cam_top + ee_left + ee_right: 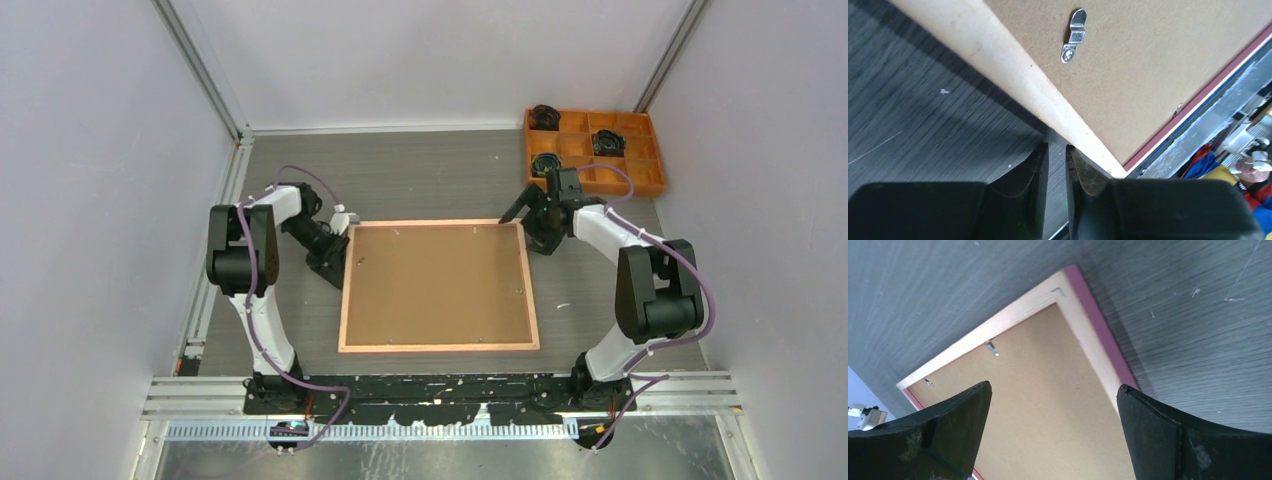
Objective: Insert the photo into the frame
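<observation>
Fingers [1034, 167] of your left claw [1057, 150] stand almost together, with only a thin slit between them and nothing in it; they pinch no part of the frame. Just ahead of the tips, and against or just beside the right-hand finger (you cannot tell which), runs the tan wood border of the frame [998, 55], which lies back-up on the table [923, 100]. Beyond that border sits the brown backing board [1158, 65] with a small metal turn clip [1073, 37] on it. Your right claw [1054, 387] hangs spread wide and empty above the corner of the frame nearest it, touching nothing. The photo shows in no view, and you cannot tell whether it lies under the board. Judge the frame as light and stiff along each rail but prone to twist if you lift it by one corner, and any glazing it carries as breakable. Take it on the wood border, mid-side, not on the board. Expect the photo to be thin, bendy and slick, so hold it by an edge, off the printed face. Just beyond the right claw stands an orange tray [640, 190].
</observation>
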Controlling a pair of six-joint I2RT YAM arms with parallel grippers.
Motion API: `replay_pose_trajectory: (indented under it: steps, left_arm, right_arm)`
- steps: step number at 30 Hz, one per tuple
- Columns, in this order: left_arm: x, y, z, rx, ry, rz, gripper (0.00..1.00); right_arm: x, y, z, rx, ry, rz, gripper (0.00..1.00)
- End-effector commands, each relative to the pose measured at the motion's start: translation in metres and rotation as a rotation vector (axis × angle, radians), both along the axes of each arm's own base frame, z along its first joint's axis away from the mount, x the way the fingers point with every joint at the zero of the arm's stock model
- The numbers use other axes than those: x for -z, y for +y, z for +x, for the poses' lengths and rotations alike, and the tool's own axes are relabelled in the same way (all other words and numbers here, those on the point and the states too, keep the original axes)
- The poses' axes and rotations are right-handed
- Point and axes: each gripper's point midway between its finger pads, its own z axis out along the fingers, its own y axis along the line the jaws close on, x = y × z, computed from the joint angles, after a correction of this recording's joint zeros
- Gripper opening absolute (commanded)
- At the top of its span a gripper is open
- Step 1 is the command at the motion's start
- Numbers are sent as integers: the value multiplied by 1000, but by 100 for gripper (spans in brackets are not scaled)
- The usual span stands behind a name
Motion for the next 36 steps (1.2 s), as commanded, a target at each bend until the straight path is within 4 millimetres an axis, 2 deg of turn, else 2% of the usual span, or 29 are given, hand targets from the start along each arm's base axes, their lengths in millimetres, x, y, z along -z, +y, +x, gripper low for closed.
replay_pose_trajectory:
  steps: [1, 6, 9, 12, 13, 18, 21, 23, 26, 29, 36]
  left_arm:
    - [-29, -6, 20, -94, -60, -140, 23]
    - [-37, -7, 25, -160, -55, -191, 30]
    - [-33, -11, 22, -181, -26, -211, 31]
    - [-26, -13, 22, -188, -9, -211, 30]
    - [-23, -13, 22, -191, -5, -209, 29]
    - [-13, -14, 23, -208, 19, -207, 22]
    - [-7, -14, 23, -214, 26, -200, 16]
    - [-5, -14, 23, -218, 31, -194, 14]
    - [-1, -12, 21, -220, 41, -180, 11]
    - [2, -10, 19, -218, 46, -163, 10]
    - [4, -8, 17, -213, 35, -151, 7]
  right_arm:
    - [-55, -5, 23, 40, -170, -55, 100]
    - [-68, 1, 21, 42, -200, -63, 99]
    - [-77, 26, 20, -3, -227, -29, 98]
    - [-85, 74, 18, -93, -267, 40, 97]
    - [-89, 102, 15, -147, -282, 77, 96]
    - [-82, 203, 2, -306, -260, 211, 93]
    - [-76, 247, -2, -366, -241, 266, 90]
    - [-67, 268, -3, -397, -231, 273, 88]
    - [-61, 290, -6, -436, -221, 283, 86]
    - [-51, 304, -9, -453, -203, 283, 86]
    - [-30, 319, -11, -474, -179, 242, 86]
